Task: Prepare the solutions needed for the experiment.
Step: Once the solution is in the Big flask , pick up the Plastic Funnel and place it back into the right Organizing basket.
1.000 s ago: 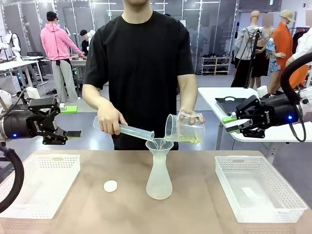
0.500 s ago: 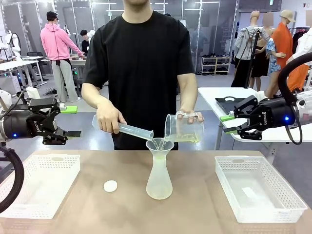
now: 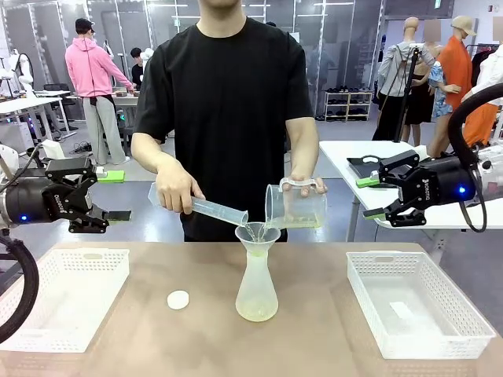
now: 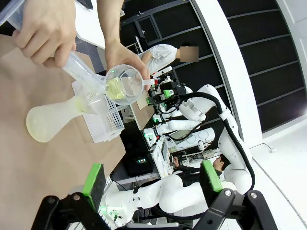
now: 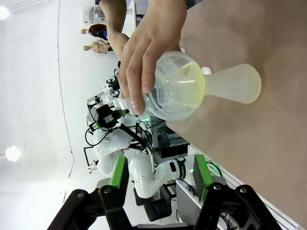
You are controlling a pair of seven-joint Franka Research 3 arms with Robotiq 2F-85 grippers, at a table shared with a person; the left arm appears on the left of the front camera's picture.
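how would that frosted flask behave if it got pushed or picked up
Probably stable: the flask has a wide base and sits flat on the table. Likely light, holding only a shallow yellow-green liquid. Its smooth tapering neck might slip in a grip.

Pale yellow-green, see-through solutions [image 3: 257, 312] lie shallow in flask [image 3: 257, 267] and tilted beaker [image 3: 295, 208].

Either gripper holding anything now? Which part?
Neither: left gripper and right gripper hang open, empty. One hand holds a measuring tube near its bottom end; the other hand a beaker by its handle.
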